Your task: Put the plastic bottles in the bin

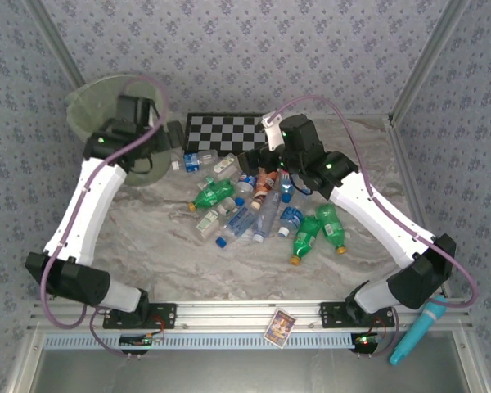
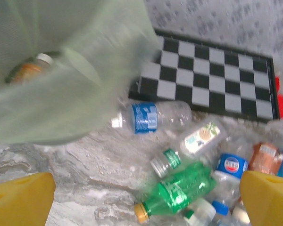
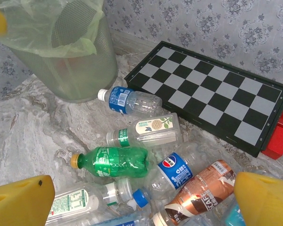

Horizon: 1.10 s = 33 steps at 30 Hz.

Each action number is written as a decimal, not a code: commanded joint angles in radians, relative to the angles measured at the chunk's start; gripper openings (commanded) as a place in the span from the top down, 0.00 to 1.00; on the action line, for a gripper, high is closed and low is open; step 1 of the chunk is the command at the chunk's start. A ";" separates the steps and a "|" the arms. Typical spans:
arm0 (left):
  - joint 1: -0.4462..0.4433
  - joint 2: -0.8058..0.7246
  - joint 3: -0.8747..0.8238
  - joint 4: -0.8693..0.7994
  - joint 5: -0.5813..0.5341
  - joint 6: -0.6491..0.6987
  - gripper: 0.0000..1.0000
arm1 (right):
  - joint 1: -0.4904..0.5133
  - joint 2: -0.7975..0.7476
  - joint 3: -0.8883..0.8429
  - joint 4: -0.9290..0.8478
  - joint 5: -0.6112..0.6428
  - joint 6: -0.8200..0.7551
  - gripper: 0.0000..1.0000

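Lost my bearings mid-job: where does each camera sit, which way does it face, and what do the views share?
Top external: above and behind the bases, looking down at the table; left arm reaches to the bin, right arm over the bottles.
Left wrist: by the bin, facing the checkerboard; yellow left fingertips at the bottom corners.
Right wrist: over the bottles, facing bin and checkerboard; yellow right fingertips likewise.
Shared: both wrist views show bin, checkerboard and the blue-labelled bottle between them.

A black-and-white checkerboard [image 1: 227,131] lies flat at twelve o'clock on the marbled table [image 1: 147,246], close to the floral wallpaper [image 1: 254,49]. In the right wrist view, a red block [image 3: 279,134] sits just beside it at four o'clock. A turquoise pen-shaped tool [image 1: 417,332] lies tilted at five o'clock. A small picture card [image 1: 280,325] rests on the front rail [image 1: 229,312] at six o'clock.
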 commanded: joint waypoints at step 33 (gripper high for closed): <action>-0.261 0.137 -0.498 0.081 0.218 0.183 0.22 | -0.007 -0.118 -0.104 0.053 0.004 0.087 0.01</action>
